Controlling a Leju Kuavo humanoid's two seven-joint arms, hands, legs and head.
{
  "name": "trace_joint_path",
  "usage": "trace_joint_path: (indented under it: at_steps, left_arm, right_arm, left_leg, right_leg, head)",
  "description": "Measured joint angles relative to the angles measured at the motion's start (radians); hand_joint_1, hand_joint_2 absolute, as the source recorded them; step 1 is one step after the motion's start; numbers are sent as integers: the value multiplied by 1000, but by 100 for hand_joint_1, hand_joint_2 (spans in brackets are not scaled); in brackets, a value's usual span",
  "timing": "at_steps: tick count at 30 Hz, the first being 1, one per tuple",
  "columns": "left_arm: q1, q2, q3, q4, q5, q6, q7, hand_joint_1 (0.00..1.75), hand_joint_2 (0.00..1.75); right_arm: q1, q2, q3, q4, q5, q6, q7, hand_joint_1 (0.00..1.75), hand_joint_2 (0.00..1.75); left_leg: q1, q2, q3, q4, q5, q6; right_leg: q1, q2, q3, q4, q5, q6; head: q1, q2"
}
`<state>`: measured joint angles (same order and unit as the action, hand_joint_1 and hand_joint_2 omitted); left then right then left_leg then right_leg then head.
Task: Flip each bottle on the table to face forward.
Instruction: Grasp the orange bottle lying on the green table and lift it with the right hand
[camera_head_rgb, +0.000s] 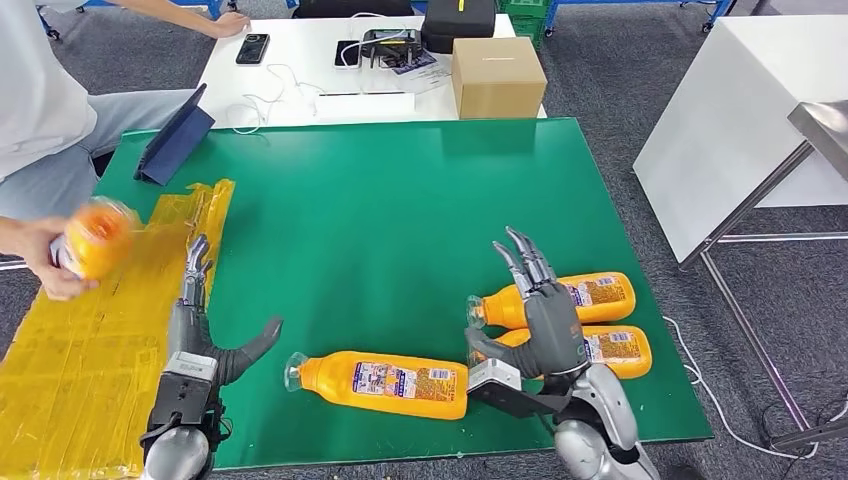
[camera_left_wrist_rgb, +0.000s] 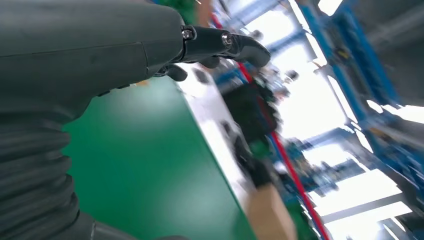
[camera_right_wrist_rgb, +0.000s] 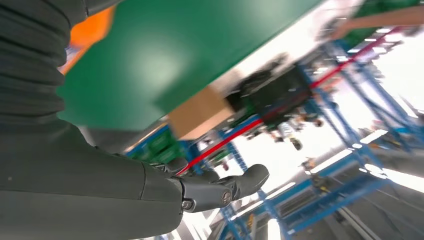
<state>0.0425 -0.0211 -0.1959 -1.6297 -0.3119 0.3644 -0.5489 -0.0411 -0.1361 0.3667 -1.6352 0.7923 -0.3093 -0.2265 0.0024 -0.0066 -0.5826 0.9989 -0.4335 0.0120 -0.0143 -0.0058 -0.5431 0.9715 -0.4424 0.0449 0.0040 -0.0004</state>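
**Student:** What does the head view show?

**Instructor:** Three orange bottles lie on the green table (camera_head_rgb: 400, 200). The near bottle (camera_head_rgb: 385, 383) lies on its side between the two hands, label up, cap toward the left hand (camera_head_rgb: 200, 340). The upper right bottle (camera_head_rgb: 575, 297) and the lower right bottle (camera_head_rgb: 610, 350) lie side by side, partly behind the right hand (camera_head_rgb: 545, 320). A person's hand (camera_head_rgb: 45, 262) at the table's left edge holds a blurred fourth bottle (camera_head_rgb: 97, 238) over the yellow sheet (camera_head_rgb: 90, 340).

**Student:** Do the robot's hands hold anything?

**Instructor:** Neither does. Both have their fingers spread and empty; the right one is raised, fingers up, above the right-hand pair.

**Student:** How is the step best done?

**Instructor:** Judging by position, a right-hand bottle is likely next. The hand should lower over one body only, wrap it mid-label away from the narrow neck, and lift clear of its neighbour before turning, since the two lie close enough to knock together.
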Motion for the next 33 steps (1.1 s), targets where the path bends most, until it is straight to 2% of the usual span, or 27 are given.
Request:
trace_joint_path:
  at_steps: [6, 12, 17, 24, 33]
  left_arm:
    - [10, -21, -8, -55, 94, -100, -19, 0, 175]
    - [10, -31, -8, -56, 173, -176, -30, 0, 175]
    - [5, -35, -7, -55, 196, -205, -37, 0, 175]
    - [-8, -40, -8, -45, 211, -224, -44, 0, 175]
    - [-18, -41, -21, -33, 230, -224, -54, 0, 175]
  right_arm:
    - [-51, -87, -67, 90, 113, 52, 11, 0, 175]
    - [-144, -174, -76, 215, 171, 104, 27, 0, 175]
    - [-235, -230, -69, 347, 208, 142, 35, 0, 175]
    - [-356, -252, -36, 534, 217, 187, 15, 0, 175]
    - [-463, -272, 22, 687, 134, 301, -53, 0, 175]
  left_leg:
    - [0, 1, 0, 0, 0, 0]
    - [0, 1, 0, 0, 0, 0]
    - [0, 0, 0, 0, 0, 0]
    - [0, 0, 0, 0, 0, 0]
    - [0, 1, 1, 0, 0, 0]
  right_leg:
    - [0, 0, 0, 0, 0, 0]
    - [0, 0, 0, 0, 0, 0]
    - [0, 0, 0, 0, 1, 1]
    - [0, 0, 0, 0, 1, 1]
    - [0, 1, 1, 0, 1, 1]
  head:
    - [0, 0]
    - [0, 0]
    - [0, 0]
    - [0, 0]
    - [0, 0]
